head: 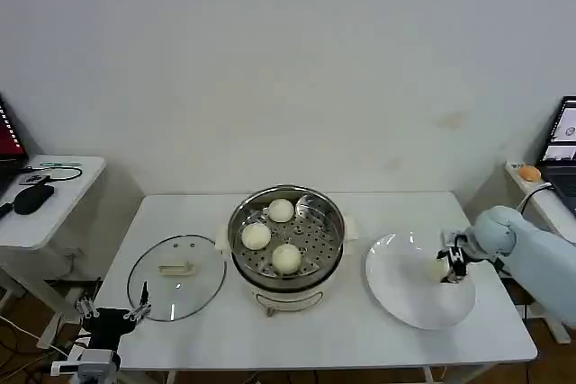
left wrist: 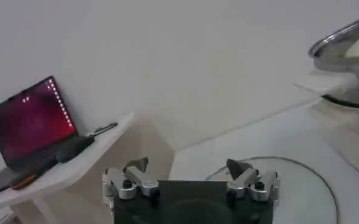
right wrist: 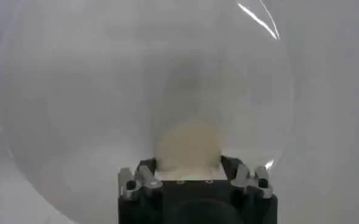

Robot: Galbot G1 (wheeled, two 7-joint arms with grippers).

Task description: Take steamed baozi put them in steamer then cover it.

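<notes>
The right gripper (head: 447, 269) is squeezing the last baozi (right wrist: 188, 148) over the white plate (head: 396, 294) — three baozi (head: 256, 236) are sitting in the steamer (head: 286, 238). The left gripper (left wrist: 191, 173) is waiting open by the glass cover (head: 176, 278).

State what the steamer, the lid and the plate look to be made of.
Steamer: polished metal, likely stainless steel; mirror-like rim, perforated tray, cream handles probably plastic. Lid: clear glass, since the table shows through it, with a metal rim. Plate: glossy white, ceramic or plastic; bright highlights, cannot tell which.
</notes>
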